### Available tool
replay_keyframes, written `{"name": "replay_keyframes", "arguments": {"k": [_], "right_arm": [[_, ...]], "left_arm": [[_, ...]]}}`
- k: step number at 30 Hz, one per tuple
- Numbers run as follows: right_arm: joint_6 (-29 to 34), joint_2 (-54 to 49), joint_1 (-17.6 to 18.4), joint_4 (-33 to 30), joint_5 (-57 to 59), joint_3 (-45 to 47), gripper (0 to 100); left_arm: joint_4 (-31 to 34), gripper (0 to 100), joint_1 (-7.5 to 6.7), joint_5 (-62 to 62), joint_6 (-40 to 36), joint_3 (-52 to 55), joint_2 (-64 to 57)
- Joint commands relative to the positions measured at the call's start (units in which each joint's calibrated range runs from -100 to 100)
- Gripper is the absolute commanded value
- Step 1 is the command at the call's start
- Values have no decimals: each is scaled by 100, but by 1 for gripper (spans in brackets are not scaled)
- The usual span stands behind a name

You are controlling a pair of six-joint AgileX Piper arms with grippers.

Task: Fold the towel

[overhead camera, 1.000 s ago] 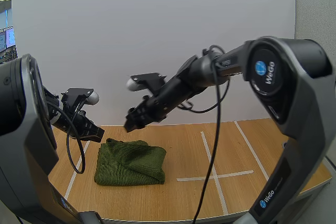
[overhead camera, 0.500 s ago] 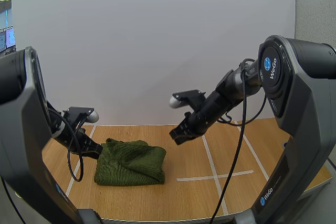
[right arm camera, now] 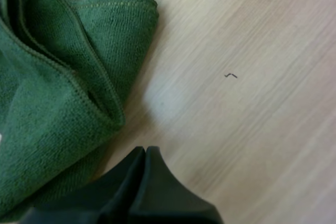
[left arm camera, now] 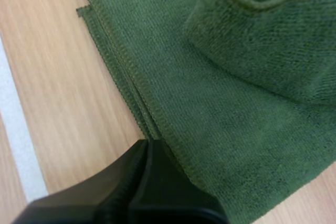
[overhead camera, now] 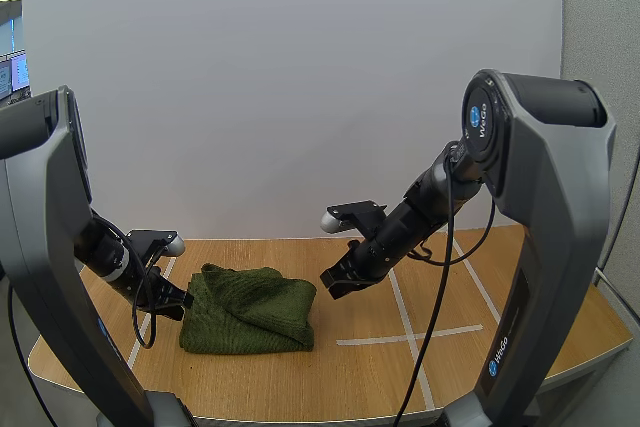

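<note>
Your towel lies folded near the tabletop's left edge. Your left gripper sits at its hem on that side, fingers clenched on nothing. Your right gripper, clenched too, hovers just beside the towel.

A wooden table of pale grain; white tape lines cross on its right half; another tape strip runs down its left side, close up in the left wrist view; a small dark squiggle lies on bare wood; a plain white wall stands behind.
</note>
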Motion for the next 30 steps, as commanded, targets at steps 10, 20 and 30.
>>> {"name": "replay_keyframes", "arguments": {"k": [10, 20, 30], "right_arm": [[-449, 448, 294, 611, 420, 22, 0], [-311, 147, 577, 622, 998, 22, 0], [-156, -48, 1173, 612, 1102, 36, 0]], "left_arm": [[-569, 0, -180, -222, 330, 14, 554], [-605, 0, -400, -734, 272, 14, 630], [-605, 0, -400, -488, 230, 14, 630]]}}
